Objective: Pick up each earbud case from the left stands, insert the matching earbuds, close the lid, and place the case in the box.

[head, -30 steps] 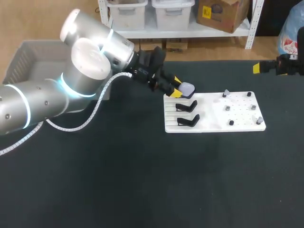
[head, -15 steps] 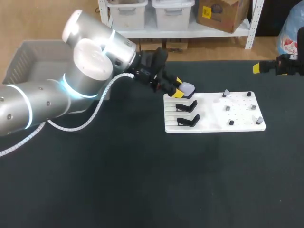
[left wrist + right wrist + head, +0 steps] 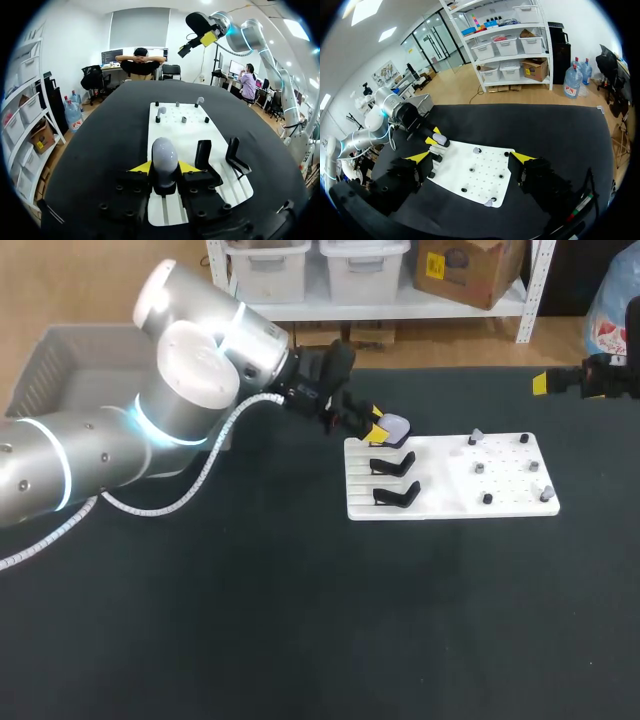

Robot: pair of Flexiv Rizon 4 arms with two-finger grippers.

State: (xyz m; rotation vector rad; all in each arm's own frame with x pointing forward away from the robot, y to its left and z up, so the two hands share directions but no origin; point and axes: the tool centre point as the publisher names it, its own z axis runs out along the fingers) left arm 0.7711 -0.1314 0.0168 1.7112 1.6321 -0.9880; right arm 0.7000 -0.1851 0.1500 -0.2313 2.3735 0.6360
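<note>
White stand board [image 3: 450, 490] on black table [image 3: 300, 620]

"Apart from the job's own things, what is in view?"

"A desk [image 3: 300, 620] under a plain dark cover, and a white board [image 3: 505, 475] lying flat on it."

"Where does the board lie?"

"Right of the middle, toward the far side, with its long edge running across."

"Any detail on it?"

"Parallel grooves along its left part, and rows of small holes over the right part."
</note>
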